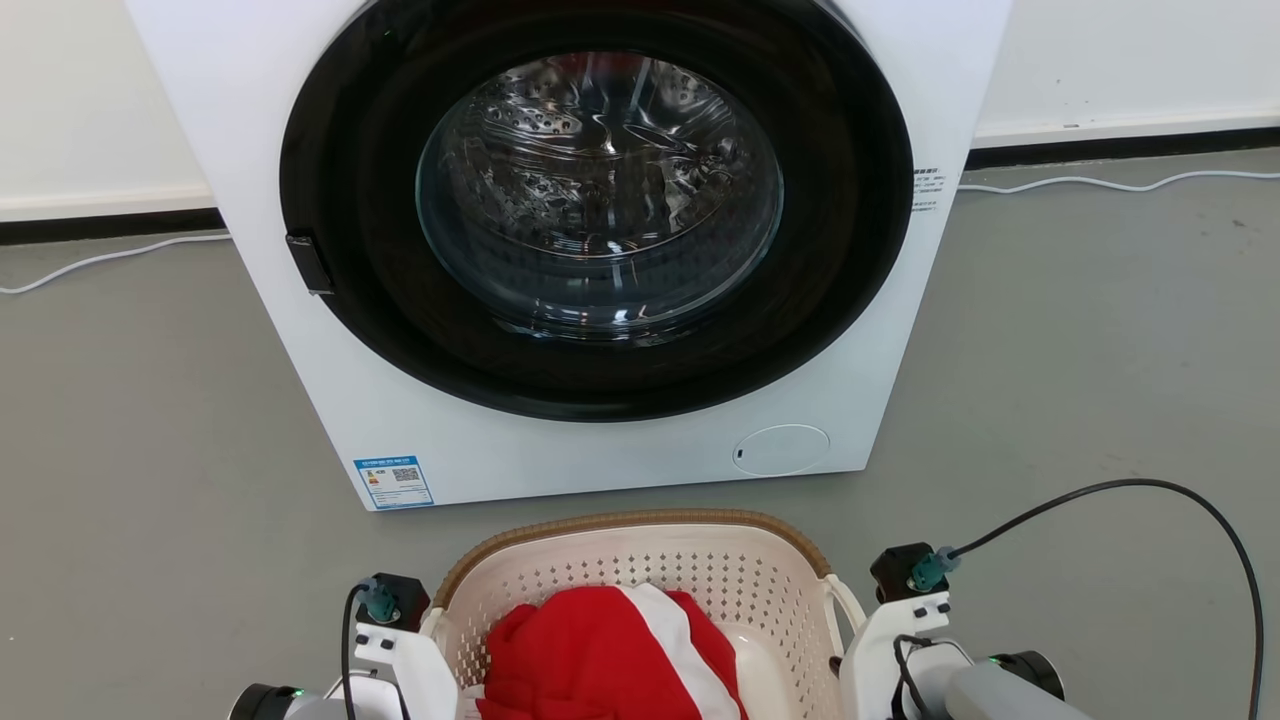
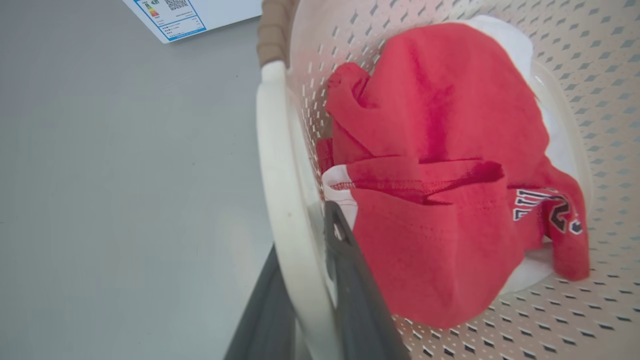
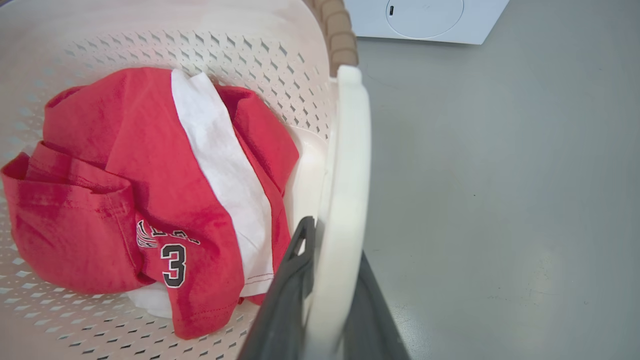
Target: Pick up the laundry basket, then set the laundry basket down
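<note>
The left gripper (image 2: 306, 260) and right gripper (image 3: 334, 256) each pinch a loop handle of the laundry basket (image 1: 700, 572), just before the washing machine (image 1: 600, 450). Stiff plastic holding only a red shirt (image 1: 585, 650), it should lift lightly, though the smooth handles could slip.

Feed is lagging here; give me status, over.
Left tool and right tool each shut on a side handle. Laundry basket holds a red shirt. Washing machine close ahead.
</note>
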